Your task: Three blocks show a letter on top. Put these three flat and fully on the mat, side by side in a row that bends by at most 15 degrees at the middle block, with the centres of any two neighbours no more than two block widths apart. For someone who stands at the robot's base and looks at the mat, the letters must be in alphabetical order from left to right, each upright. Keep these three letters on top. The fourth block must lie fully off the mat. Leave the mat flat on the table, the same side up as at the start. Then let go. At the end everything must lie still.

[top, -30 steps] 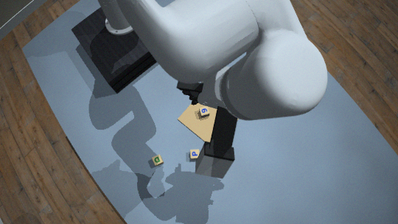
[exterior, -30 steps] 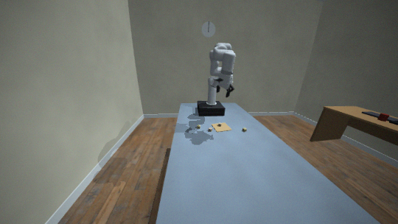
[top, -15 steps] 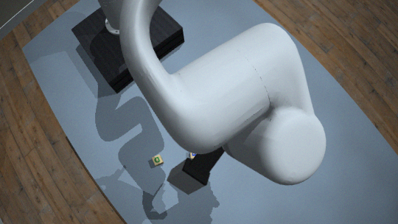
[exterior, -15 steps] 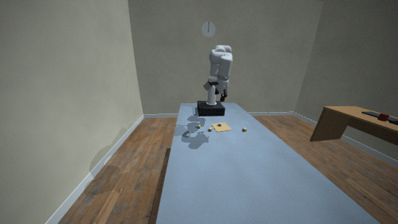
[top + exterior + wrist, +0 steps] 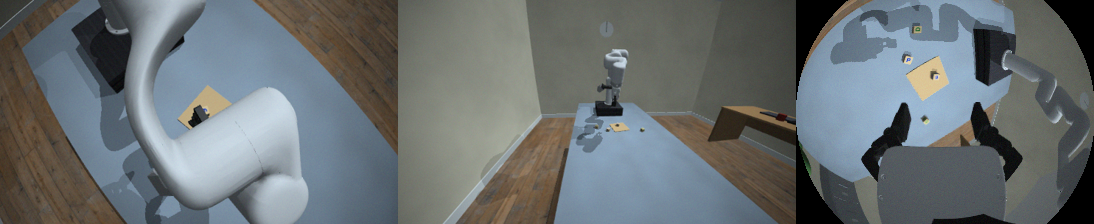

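Observation:
My gripper (image 5: pixel 940 110) is open and empty, high above the table with its fingers wide apart in the wrist view. The tan mat (image 5: pixel 208 92) (image 5: pixel 623 129) (image 5: pixel 921 93) lies flat. A block with a blue letter (image 5: pixel 205 110) (image 5: pixel 618 124) (image 5: pixel 936 77) sits on the mat; one black finger partly covers it in the top view. A block with a blue P (image 5: pixel 608 130) (image 5: pixel 908 60) and a block with a green letter, apparently D (image 5: pixel 596 127) (image 5: pixel 917 29), lie off the mat on one side. A yellowish block (image 5: pixel 643 130) (image 5: pixel 925 120) lies off its opposite side, its top face unclear. The arm hides these three in the top view.
The black robot base (image 5: pixel 107 55) (image 5: pixel 609 109) (image 5: pixel 988 55) stands on the blue table (image 5: pixel 324 121) (image 5: pixel 619 177) (image 5: pixel 846 110) near the mat. The arm's large links cross over the mat in the top view. Arm shadows fall around the P and green-letter blocks.

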You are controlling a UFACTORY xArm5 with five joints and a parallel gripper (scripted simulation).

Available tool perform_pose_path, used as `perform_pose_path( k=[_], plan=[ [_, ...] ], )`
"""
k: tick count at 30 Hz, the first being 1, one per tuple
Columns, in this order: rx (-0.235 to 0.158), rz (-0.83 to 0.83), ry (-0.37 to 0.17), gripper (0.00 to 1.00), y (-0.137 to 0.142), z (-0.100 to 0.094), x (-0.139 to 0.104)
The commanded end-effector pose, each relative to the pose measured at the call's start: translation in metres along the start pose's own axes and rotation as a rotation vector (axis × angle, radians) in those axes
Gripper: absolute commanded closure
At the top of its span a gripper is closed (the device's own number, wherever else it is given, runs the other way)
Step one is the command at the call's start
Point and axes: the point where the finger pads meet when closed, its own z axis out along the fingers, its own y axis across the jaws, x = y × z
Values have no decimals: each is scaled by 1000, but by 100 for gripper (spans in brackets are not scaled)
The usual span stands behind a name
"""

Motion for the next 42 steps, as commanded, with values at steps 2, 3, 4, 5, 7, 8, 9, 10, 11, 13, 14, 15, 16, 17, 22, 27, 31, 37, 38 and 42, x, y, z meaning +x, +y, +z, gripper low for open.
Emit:
perform_pose_path(
  k=[2, 3, 4, 5, 7, 8, 9, 10, 11, 13, 14, 15, 16, 17, 22, 27, 31, 37, 38, 42],
  plan=[
    [-56, 159, -5, 0, -9, 7, 10],
    [-64, 188, -5, 0, -11, 9, 12],
    [-73, 217, -5, 0, -13, 11, 14],
    [-82, 246, -5, 0, -14, 13, 16],
    [-100, 304, -5, 0, -17, 17, 20],
    [-108, 333, -4, 0, -18, 19, 22],
    [-118, 362, -3, 0, -20, 21, 24],
    [-126, 390, -2, 0, -21, 23, 26],
    [-126, 390, -2, 0, -21, 23, 26],
    [-145, 450, 1, 0, -23, 28, 30],
    [-158, 491, 3, 0, -25, 31, 33],
    [-164, 510, 5, 0, -26, 32, 34],
    [-172, 535, 6, 0, -27, 35, 36],
    [-181, 564, 9, 0, -28, 37, 37],
    [-227, 708, 24, 0, -32, 49, 47],
    [-272, 849, 44, 0, -35, 63, 57],
    [-294, 917, 55, 0, -36, 69, 61],
    [-343, 1067, 86, 0, -37, 85, 71],
    [-348, 1085, 90, 0, -37, 87, 72],
    [-364, 1135, 102, 0, -37, 92, 75]
  ],
)
